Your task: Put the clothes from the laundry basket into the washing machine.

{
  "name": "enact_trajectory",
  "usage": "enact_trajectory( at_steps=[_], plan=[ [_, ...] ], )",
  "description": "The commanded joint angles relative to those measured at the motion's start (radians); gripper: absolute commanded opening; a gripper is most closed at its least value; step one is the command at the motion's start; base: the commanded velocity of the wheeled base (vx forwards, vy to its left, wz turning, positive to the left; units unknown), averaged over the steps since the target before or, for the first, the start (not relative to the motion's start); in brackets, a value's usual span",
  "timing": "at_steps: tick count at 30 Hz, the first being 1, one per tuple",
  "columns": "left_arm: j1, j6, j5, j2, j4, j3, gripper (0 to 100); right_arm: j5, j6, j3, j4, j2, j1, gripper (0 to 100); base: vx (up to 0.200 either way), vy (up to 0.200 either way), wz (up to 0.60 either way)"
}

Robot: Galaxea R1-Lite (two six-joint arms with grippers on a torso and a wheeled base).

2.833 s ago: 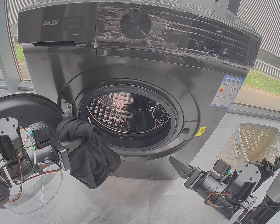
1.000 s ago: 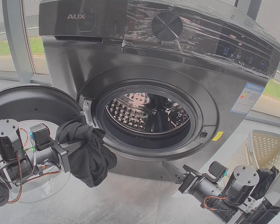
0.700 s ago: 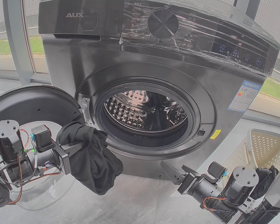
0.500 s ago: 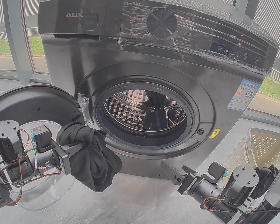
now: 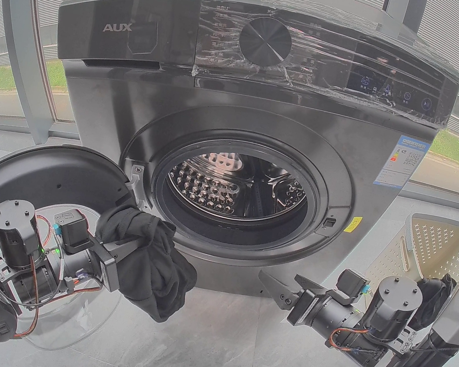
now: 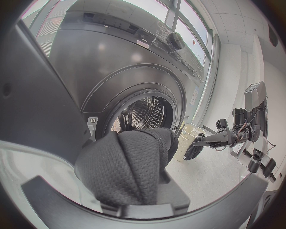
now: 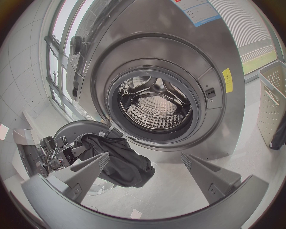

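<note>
A grey front-loading washing machine stands ahead with its round door swung open to the left and its steel drum bare. My left gripper is shut on a black garment, held below and left of the drum opening, in front of the door. The cloth drapes over the fingers and hangs down. My right gripper is open and holds nothing, low in front of the machine's lower right corner. A cream laundry basket stands on the right with dark clothing in it.
Grey tiled floor lies open between the arms in front of the machine. Window frames and glass stand behind and beside the machine. The basket sits close to the machine's right side.
The head camera has shifted, so the machine now sits more to the centre of the picture. Both arms keep nearly the same pose, and the garment stays in the left gripper.
</note>
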Motion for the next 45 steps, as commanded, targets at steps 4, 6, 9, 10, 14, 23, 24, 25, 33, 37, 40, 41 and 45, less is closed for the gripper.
enact_trajectory(
  at_steps=[4,6,9,10,14,23,24,25,33,37,40,41,45],
  plan=[
    [-0.094,-0.003,0.001,-0.007,-0.002,0.016,0,0.002,-0.098,0.027,0.000,-0.014,0.021,100,0.000,0.000,0.00],
    [-0.137,-0.003,0.001,0.011,-0.002,0.000,0,0.002,-0.106,0.029,0.000,-0.023,0.040,100,0.000,0.000,0.00],
    [-0.179,0.001,0.003,0.093,-0.002,-0.067,0,0.002,-0.108,0.033,0.000,-0.034,0.041,100,0.000,0.000,0.00],
    [-0.188,-0.002,0.006,0.114,-0.002,-0.103,0,0.002,-0.108,0.035,0.000,-0.042,0.041,100,0.000,0.000,0.00],
    [-0.202,-0.013,0.021,0.220,-0.001,-0.225,0,0.003,-0.108,0.038,0.000,-0.068,0.040,100,0.000,0.000,0.00],
    [-0.208,-0.109,0.058,0.492,-0.001,-0.607,0,0.005,-0.114,0.050,0.000,-0.109,0.041,100,0.000,0.000,0.00],
    [-0.208,-0.109,0.058,0.492,-0.001,-0.607,0,0.005,-0.114,0.050,0.000,-0.109,0.041,100,0.000,0.000,0.00],
    [-0.209,-0.124,0.072,0.553,0.001,-0.713,0,0.005,-0.114,0.052,0.000,-0.109,0.043,100,0.000,0.000,0.00],
    [-0.200,-0.137,0.110,0.666,0.081,-0.922,0,0.005,-0.114,0.052,0.000,-0.106,0.043,100,0.000,0.000,0.00],
    [-0.197,-0.149,0.184,0.722,0.124,-1.069,0,0.006,-0.114,0.058,0.000,-0.103,0.043,100,0.000,0.000,0.00],
    [-0.192,-0.149,0.216,0.748,0.176,-1.166,0,0.006,-0.114,0.058,0.000,-0.100,0.043,100,0.000,0.000,0.00],
    [-0.186,-0.149,0.224,0.755,0.193,-1.196,0,0.006,-0.114,0.058,0.000,-0.098,0.041,100,0.000,0.000,0.00],
    [-0.176,-0.149,0.264,0.780,0.250,-1.311,0,0.006,-0.114,0.058,0.000,-0.098,0.041,100,0.000,0.000,0.00]
  ],
)
